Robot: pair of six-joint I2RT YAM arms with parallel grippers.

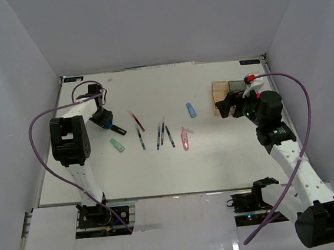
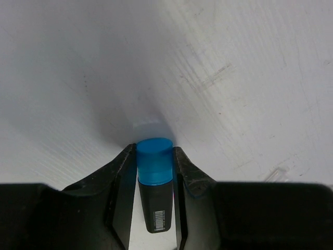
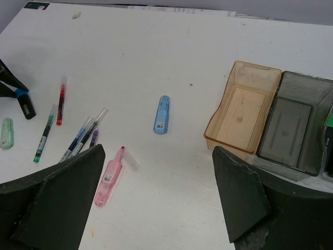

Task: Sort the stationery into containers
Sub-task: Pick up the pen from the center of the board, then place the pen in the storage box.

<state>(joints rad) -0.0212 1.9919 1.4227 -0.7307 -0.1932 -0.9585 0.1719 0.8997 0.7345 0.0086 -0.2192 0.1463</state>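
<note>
Our left gripper point(image 1: 111, 125) is down at the table point(image 1: 160, 173), far to the left of the amber bin point(image 1: 217, 90), with its fingers on a blue-capped highlighter point(image 1: 120, 130). From above, we see the left arm folded high at the elbow and the wrist pitched steeply down. We judge this lets the fingers straddle an item that lies flat. Our right gripper point(image 1: 225, 104) hangs near the amber bin, on an arm stretched forward from its base. Between the two grippers lie a mint marker point(image 1: 117, 144), a red pen point(image 1: 137, 122), thin dark pens point(image 1: 162, 134), a pink marker point(image 1: 185, 140) and a blue marker point(image 1: 191, 109), all left of the amber bin and outside it.

At the left wrist, we see both fingers pressed against the sides of the highlighter, right at its blue cap, while it rests on the table. Holding it across the narrow body should keep it from rolling when it is lifted.

At the right wrist, our jaws stand wide apart with nothing between them. The amber bin and the smoky grey bin point(image 3: 289, 127) touching its right side are both empty. We take this arm to be waiting near the bins, clear of the left arm's work.
</note>
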